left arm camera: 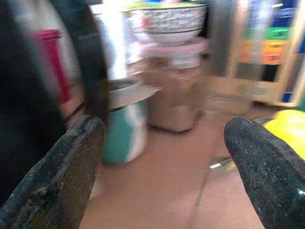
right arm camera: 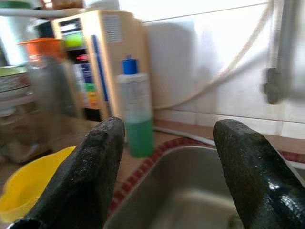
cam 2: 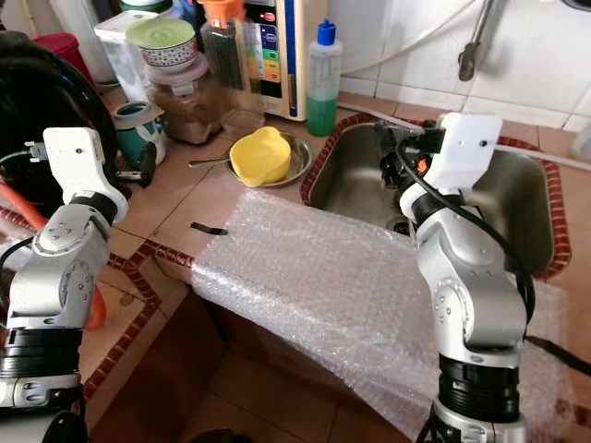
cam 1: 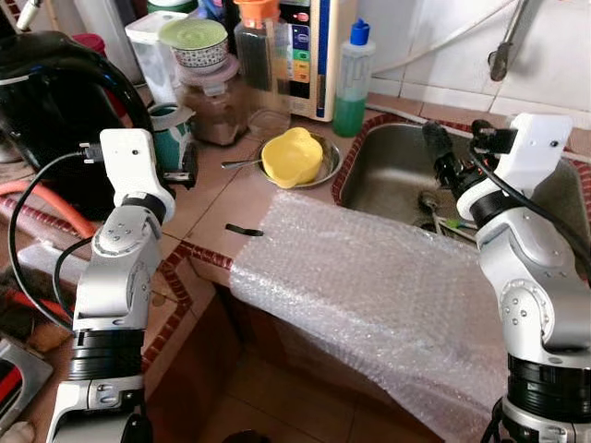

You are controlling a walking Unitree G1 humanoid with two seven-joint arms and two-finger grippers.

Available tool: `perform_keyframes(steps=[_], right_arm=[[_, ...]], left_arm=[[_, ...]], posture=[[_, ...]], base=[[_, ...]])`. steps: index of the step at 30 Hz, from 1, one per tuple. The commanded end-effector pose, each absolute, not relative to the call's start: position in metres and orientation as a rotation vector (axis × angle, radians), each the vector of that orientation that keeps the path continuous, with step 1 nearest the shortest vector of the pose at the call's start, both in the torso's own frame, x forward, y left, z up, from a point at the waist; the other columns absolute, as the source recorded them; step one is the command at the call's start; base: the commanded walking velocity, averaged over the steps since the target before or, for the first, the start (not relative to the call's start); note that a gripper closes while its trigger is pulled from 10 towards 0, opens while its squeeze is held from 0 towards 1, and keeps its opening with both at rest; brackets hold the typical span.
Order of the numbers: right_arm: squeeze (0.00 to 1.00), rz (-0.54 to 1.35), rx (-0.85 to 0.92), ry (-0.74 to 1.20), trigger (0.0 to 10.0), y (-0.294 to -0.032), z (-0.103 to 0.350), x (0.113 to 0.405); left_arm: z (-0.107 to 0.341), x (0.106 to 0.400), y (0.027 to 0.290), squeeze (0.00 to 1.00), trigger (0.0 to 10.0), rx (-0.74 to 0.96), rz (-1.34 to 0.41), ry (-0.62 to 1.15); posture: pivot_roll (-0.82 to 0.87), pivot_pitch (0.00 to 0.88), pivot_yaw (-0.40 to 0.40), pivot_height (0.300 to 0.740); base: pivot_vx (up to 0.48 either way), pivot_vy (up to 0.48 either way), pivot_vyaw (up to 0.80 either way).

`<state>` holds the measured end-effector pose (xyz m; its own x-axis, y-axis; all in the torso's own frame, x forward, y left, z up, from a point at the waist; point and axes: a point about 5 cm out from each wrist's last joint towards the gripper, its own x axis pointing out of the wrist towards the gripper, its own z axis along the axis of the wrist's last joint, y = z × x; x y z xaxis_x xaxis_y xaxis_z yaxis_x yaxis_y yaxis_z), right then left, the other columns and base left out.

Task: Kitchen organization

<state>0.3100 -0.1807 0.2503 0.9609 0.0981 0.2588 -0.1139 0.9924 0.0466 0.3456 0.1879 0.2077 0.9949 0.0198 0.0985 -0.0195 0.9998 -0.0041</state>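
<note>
One yellow bowl (cam 1: pixel 292 155) sits on one metal plate (cam 1: pixel 328 164) at upper centre of the tiled counter (cam 1: pixel 212 208), beside one sink (cam 1: pixel 397 175) and one bubble-wrap sheet (cam 1: pixel 369 295), with the left claw (left arm camera: pixel 162 167) and right claw (right arm camera: pixel 167 162) both spread wide, empty.

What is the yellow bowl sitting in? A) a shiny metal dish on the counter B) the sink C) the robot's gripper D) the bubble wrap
A: the yellow bowl rests in a shiny metal dish on the counter, left of the sink and beyond the bubble wrap.
</note>
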Motion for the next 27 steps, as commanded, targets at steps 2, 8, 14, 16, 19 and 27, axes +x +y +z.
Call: perform_keyframes(steps=[2,8,14,16,19,27], right_arm=[[0.00,0.084,0.051,-0.278,10.0,-0.186,0.255,0.309],[0.00,0.089,0.052,-0.290,10.0,-0.185,0.256,0.308],[0.00,0.095,0.052,-0.291,10.0,-0.183,0.256,0.308],[0.00,0.097,0.051,-0.291,10.0,-0.183,0.256,0.309],[0.00,0.099,0.049,-0.291,10.0,-0.182,0.256,0.309],[0.00,0.031,0.021,-0.322,10.0,-0.186,0.259,0.306]], left_arm=[[0.210,0.348,0.180,0.00,10.0,0.003,-0.006,-0.105],[0.209,0.347,0.178,0.00,10.0,-0.013,-0.020,-0.109],[0.206,0.346,0.177,0.00,10.0,-0.018,-0.020,-0.108],[0.204,0.346,0.176,0.00,10.0,-0.019,-0.022,-0.108],[0.203,0.346,0.176,0.00,10.0,-0.039,-0.017,-0.101],[0.207,0.338,0.174,0.00,10.0,-0.005,-0.026,-0.159]], posture=[[-0.04,0.091,0.081,0.740],[-0.04,0.092,0.080,0.740],[-0.04,0.091,0.077,0.740],[-0.04,0.091,0.076,0.740],[-0.04,0.091,0.076,0.740],[-0.04,0.091,0.073,0.740]], base=[[0.000,0.000,-0.80],[0.000,0.000,-0.27],[0.000,-0.133,0.00],[0.000,0.000,0.00],[0.000,0.000,0.00],[0.000,0.000,0.00]])
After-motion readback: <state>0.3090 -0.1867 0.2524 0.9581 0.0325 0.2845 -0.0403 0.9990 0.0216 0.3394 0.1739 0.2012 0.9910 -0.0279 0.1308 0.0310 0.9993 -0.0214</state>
